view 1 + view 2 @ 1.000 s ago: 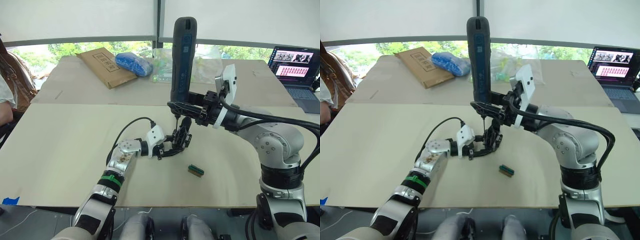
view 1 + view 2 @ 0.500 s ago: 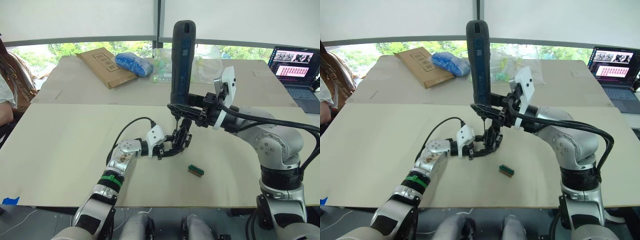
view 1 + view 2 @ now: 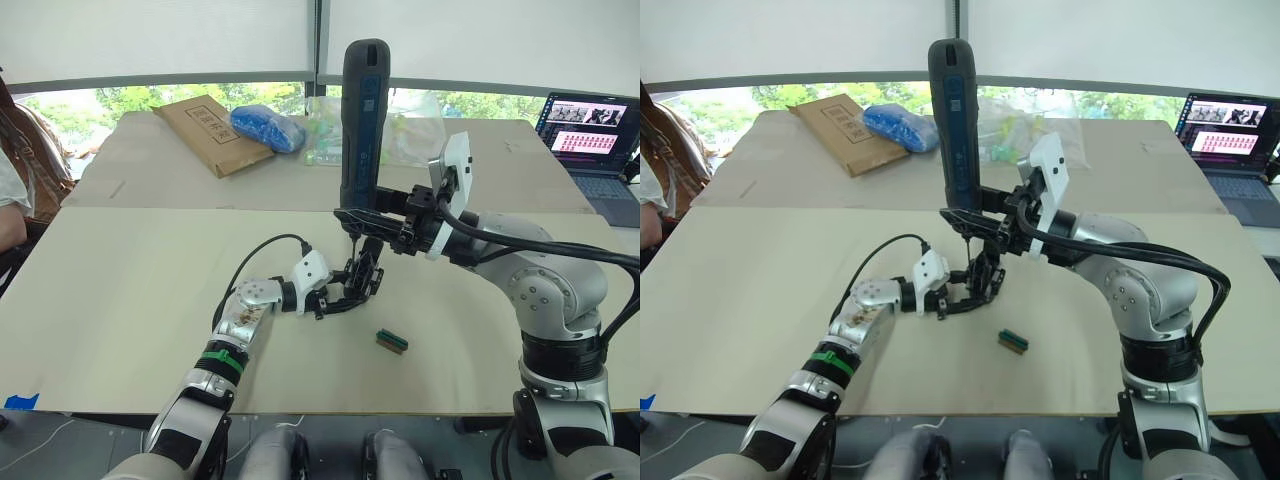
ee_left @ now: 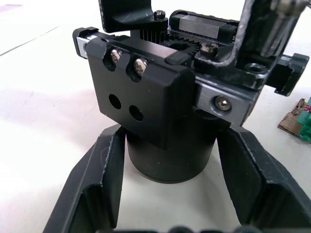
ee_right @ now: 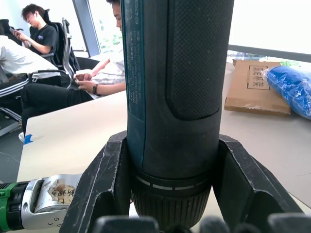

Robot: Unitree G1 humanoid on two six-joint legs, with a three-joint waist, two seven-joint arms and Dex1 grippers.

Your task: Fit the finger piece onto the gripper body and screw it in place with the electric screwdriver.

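Left gripper [image 3: 345, 296]: it is closed around the round base of the gripper body [image 3: 362, 277], near the middle of the near table [image 3: 130, 300]. In the left wrist view its two fingers [image 4: 97, 187] press on both sides of the base.
Right gripper [image 3: 372, 216]: it clamps the lower part of the screwdriver [image 3: 362, 120], a bit above the gripper body.
Screwdriver: it stands almost upright, rounded end up, with the thin bit pointing down to the top of the gripper body. I cannot tell if the bit touches a screw.
Finger piece: I cannot tell it apart from the other black parts of the gripper body.
Left wrist view: it shows details that the head views do not, namely a black block [image 4: 141, 94] with two screws and two empty holes, and a toothed rack behind it.
Right wrist view: people [image 5: 58, 63] sit beyond the table edge; the fingers [image 5: 104, 187] hug the screwdriver from both sides.
Green block [image 3: 391, 341]: it lies alone on the table, right of and nearer than the gripper body.
Far table: a cardboard box [image 3: 212, 132], a blue bag [image 3: 268, 127] and clear plastic bags [image 3: 410, 125].
Writing: the box has a printed label, too small to read; a label on the left wrist [image 5: 58, 191] is also not readable.
Laptop [image 3: 592, 150]: open, at the far right.
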